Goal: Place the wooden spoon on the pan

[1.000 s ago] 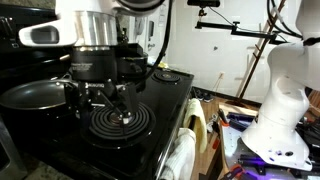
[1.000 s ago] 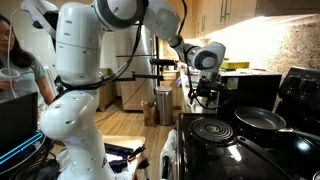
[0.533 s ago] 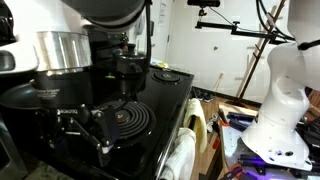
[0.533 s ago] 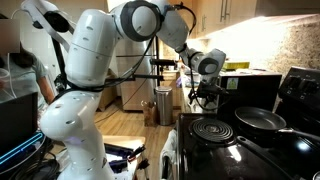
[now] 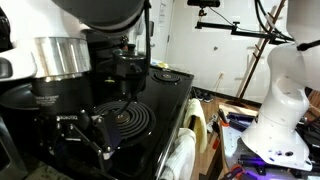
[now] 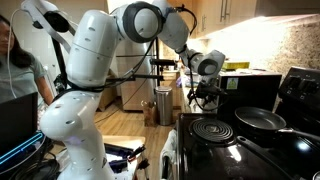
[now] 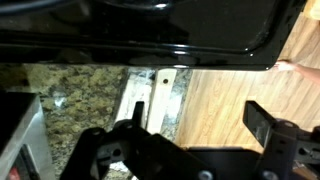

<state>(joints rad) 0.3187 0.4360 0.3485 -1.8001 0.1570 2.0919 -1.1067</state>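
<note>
Gripper (image 7: 195, 140) released, wooden spoon (image 7: 160, 98) in front of it, pan (image 6: 262, 120) over on the stove.

In an exterior view your gripper (image 5: 92, 135) fills the near foreground in front of the coil burner (image 5: 130, 118). In an exterior view it hangs off the stove's end, well apart from the pan, which sits on the cooktop beyond the coil burner (image 6: 210, 128). In the wrist view your jaws stand wide apart, holding nothing. The wooden spoon lies on a pale strip beside the speckled counter (image 7: 70, 95).
</note>
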